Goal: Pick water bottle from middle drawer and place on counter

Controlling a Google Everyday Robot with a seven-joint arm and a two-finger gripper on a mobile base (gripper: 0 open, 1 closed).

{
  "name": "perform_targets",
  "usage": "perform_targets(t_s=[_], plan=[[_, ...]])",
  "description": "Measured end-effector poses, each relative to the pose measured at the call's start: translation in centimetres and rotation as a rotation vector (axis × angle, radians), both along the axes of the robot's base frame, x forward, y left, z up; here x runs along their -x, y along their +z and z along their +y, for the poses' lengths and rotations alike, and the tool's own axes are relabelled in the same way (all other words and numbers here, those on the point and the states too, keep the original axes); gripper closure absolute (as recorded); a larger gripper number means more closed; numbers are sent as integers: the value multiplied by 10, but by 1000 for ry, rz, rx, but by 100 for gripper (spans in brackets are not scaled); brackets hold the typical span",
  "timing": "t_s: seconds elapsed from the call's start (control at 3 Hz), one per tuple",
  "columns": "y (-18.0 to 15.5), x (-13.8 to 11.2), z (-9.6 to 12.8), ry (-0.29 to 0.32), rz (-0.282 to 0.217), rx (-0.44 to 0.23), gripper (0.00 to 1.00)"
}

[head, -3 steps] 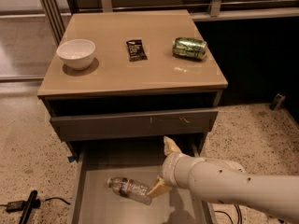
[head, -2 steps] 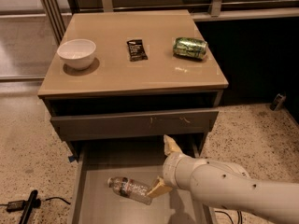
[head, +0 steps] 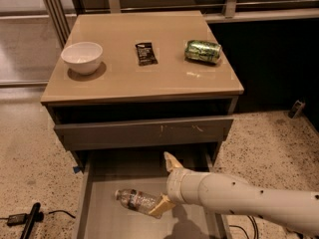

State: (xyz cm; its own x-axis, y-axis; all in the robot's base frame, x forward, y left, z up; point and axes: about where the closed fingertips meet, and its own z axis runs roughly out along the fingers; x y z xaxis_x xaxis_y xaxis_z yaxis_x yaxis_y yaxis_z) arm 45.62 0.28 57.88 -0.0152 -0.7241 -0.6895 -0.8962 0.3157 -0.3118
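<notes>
The water bottle [head: 133, 200] lies on its side on the grey floor of the open middle drawer [head: 99, 220], cap pointing left. My gripper [head: 166, 184] is inside the drawer, just right of the bottle, and is open. Its near fingertip [head: 160, 206] is at the bottle's right end; the far fingertip [head: 171, 161] points towards the drawer's back. The white arm reaches in from the lower right. The tan counter [head: 139, 81] is above the drawers.
On the counter stand a white bowl [head: 82, 57], a dark snack packet [head: 145, 53] and a green drink can [head: 203, 51] on its side. The shut upper drawer front [head: 144, 132] overhangs the open drawer. A black tool and cable [head: 27, 220] lie on the floor at left.
My gripper has shifted slightly left and down, closer to the bottle's right end. The bottle has not moved.
</notes>
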Motion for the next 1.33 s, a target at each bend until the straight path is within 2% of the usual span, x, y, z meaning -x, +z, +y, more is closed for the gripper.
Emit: perform_targets(t_s=[0.33,0.67,1.33], plan=[[-40,-2,-6,-3,82,-42,0],[-69,-4,-9,4,112,-74,0],[-104,-9,23,112,122,-92,0]])
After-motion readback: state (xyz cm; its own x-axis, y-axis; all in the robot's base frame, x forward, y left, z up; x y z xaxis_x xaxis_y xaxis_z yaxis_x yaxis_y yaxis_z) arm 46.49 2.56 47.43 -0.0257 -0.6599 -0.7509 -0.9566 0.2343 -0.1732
